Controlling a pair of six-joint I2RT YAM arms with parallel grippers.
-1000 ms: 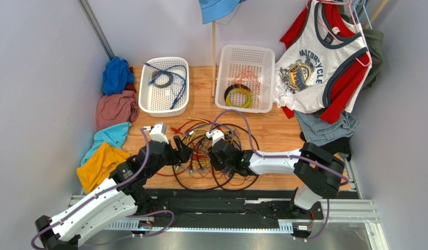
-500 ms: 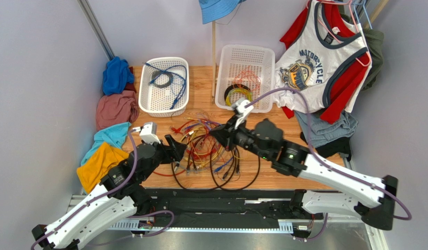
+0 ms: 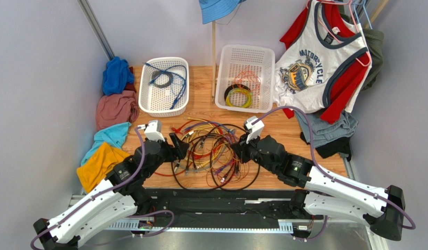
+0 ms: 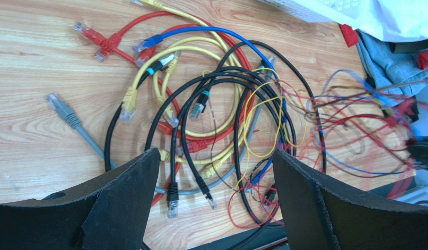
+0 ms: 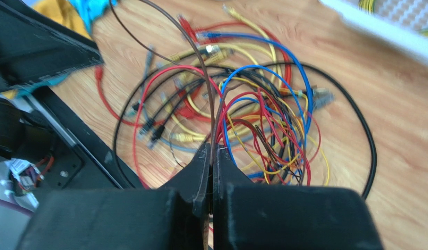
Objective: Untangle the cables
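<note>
**Several thin wires pinched, the other end effector waiting wide**

You are working over a wooden worktop (image 3: 284, 130). At its far side the left basket (image 3: 164, 112) and the right basket (image 3: 260, 62) are standing close behind the heap. Each is holding coiled cable, so they are most likely serving as places for sorted leads.

The cables (image 3: 213, 153) are lying in one loose knot on the wood between the two arms. Thick black, yellow, red, blue and grey patch leads are lying toward the left, and thin red, blue and yellow wires are bunching toward the right.

Your left end effector (image 4: 216, 172) is hanging spread wide just over the near left edge of the heap, gripping nothing. I judge it is waiting there to pin or take a lead while the other arm pulls.

Your right end effector (image 5: 211, 155) is sitting at the right edge of the heap with its fingers pressed together on several thin wires. Those wires are running up from the tips across the tangle. Taking several strands together is probably meant to draw them clear. Because they are crossing other loops, they may be snagging those on the way out.
</note>
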